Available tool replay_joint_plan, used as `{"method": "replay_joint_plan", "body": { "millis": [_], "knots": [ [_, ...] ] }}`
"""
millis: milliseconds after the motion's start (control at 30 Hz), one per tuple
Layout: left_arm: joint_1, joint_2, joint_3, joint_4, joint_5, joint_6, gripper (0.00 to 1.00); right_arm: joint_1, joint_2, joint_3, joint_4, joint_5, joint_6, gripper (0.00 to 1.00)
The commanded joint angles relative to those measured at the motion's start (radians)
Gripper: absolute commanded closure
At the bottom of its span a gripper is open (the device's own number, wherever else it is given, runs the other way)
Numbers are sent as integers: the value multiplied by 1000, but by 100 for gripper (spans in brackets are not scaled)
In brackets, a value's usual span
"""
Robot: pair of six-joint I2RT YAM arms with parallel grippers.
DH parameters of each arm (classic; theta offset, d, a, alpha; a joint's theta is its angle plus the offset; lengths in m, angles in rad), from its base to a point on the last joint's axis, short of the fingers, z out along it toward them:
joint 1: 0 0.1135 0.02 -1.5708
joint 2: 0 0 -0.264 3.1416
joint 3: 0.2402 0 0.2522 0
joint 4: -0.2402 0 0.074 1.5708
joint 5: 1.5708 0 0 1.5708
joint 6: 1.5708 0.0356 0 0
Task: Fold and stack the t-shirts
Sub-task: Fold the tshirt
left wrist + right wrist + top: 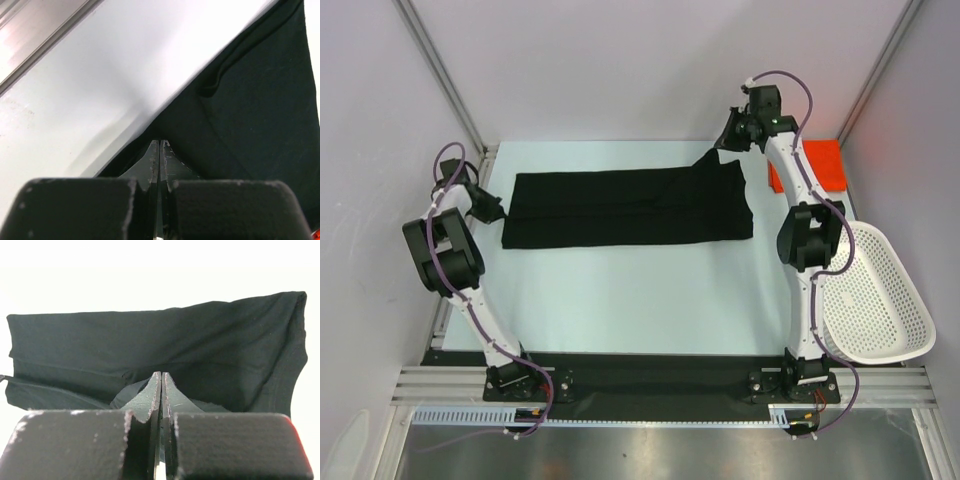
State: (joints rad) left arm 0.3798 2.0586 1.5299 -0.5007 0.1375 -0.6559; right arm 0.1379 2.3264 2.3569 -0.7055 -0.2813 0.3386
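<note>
The black t-shirt [630, 205] lies across the far half of the table as a long folded band. At the band's left edge my left gripper [498, 209] sits low. In the left wrist view its jaws [159, 141] are pressed together on the black cloth [250, 125]. My right gripper [720, 148] is shut on the far right corner, which rises in a small peak off the table. The right wrist view shows the jaws [161, 373] together, with the band [150, 345] stretching away behind them. The orange-red t-shirt [817, 163] lies flat at the far right, partly behind the right arm.
A white mesh basket [880, 300] stands at the right edge beside the right arm's base. Grey walls with metal frame rails close in the table on the left, back and right. The pale tabletop [640, 300] in front of the black shirt is bare.
</note>
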Motion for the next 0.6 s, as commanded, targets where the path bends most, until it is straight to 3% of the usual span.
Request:
{"method": "replay_joint_plan", "body": {
  "millis": [0, 567],
  "knots": [
    [-9, 15, 62, -1, -1, -17, 100, -7, 25, 58, 43, -16, 19, 100],
    [-18, 94, 170, -35, -10, -7, 99, -31, 65, 62, 75, -10, 33, 100]
  ]
}}
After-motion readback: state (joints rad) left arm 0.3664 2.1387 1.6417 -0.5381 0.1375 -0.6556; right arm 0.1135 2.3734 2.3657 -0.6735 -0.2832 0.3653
